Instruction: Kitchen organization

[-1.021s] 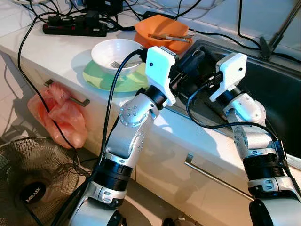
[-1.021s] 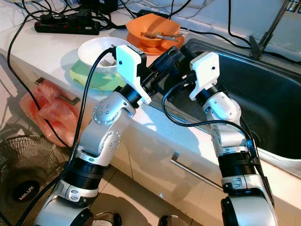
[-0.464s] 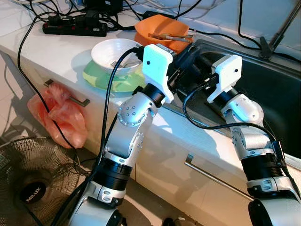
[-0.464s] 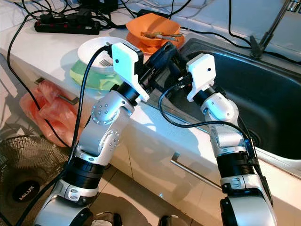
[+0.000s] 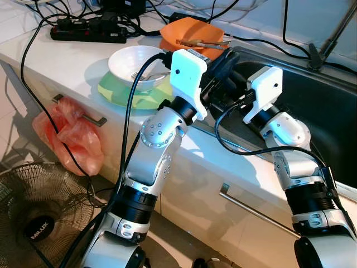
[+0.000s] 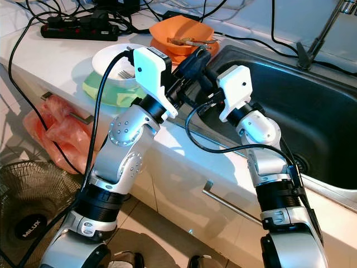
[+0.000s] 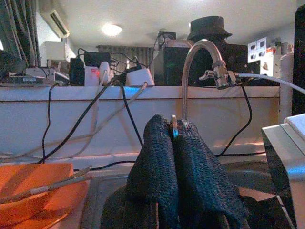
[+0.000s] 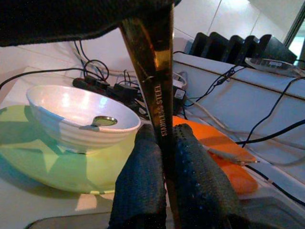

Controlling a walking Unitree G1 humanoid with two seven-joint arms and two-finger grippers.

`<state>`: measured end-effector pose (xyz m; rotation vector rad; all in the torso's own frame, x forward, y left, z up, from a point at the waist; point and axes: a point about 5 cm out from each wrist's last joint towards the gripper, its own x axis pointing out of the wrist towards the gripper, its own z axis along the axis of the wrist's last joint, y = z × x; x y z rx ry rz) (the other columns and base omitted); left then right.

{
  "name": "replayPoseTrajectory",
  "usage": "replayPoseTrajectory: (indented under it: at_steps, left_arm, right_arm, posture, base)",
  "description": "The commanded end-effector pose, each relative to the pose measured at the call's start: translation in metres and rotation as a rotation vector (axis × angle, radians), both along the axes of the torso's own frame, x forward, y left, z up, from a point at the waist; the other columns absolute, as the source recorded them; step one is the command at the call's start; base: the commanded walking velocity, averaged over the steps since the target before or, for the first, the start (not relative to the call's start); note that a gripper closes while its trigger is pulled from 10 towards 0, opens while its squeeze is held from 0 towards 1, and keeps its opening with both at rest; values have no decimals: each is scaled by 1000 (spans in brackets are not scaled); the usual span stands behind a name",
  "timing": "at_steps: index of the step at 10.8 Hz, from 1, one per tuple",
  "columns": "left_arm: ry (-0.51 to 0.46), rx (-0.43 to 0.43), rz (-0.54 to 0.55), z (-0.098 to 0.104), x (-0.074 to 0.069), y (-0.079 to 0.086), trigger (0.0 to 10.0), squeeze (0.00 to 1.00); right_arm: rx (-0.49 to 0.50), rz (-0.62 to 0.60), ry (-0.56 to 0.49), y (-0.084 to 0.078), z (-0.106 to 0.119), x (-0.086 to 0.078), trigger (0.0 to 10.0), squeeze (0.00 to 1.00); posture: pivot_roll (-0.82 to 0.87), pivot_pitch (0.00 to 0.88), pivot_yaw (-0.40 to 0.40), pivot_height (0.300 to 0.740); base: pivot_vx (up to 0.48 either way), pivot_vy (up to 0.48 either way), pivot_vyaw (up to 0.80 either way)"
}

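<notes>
Two bowls (image 5: 138, 63) (image 5: 192, 36), two plates (image 5: 134, 95)

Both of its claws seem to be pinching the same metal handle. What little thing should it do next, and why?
Probably open one tool, perhaps the left tool, and let go. It and the right tool are both shut on the same steel handle, so neither arm can carry it off until one releases.

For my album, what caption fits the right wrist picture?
Right gripper pinching a steel utensil handle near white bowl.
</notes>
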<state>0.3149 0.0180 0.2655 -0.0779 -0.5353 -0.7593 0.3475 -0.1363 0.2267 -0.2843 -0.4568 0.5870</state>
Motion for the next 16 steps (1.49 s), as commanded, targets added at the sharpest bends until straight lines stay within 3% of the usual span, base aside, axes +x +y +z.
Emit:
replayPoseTrajectory:
  at_steps: [1, 4, 5, 11, 16]
  left_arm:
    - [2, -27, 17, 3, 2, 3, 10000, 0]
    - [21, -8, 17, -1, 3, 2, 10000, 0]
    - [29, 1, 10, -3, 3, 1, 10000, 1000]
    - [41, 26, 3, -6, 3, -1, 10000, 1000]
    - [53, 53, -8, -12, 1, 0, 10000, 1000]
  right_arm:
    - [28, -40, -6, -11, 0, 0, 0, 0]
    - [27, -47, -6, -12, 0, 0, 0, 0]
    - [27, -48, -5, -12, 0, 0, 0, 0]
    - [34, -105, 14, -15, -3, 5, 0, 0]
    - [84, -398, 44, -46, -2, 23, 0, 0]
  posture:
    - [46, 112, -32, 740]
    - [43, 112, -32, 740]
    - [43, 112, -32, 740]
    - [47, 112, -34, 740]
    - [49, 111, -35, 740]
  base:
    - [0, 0, 0]
    - [0, 0, 0]
    - [0, 0, 0]
    - [0, 0, 0]
    - [0, 0, 0]
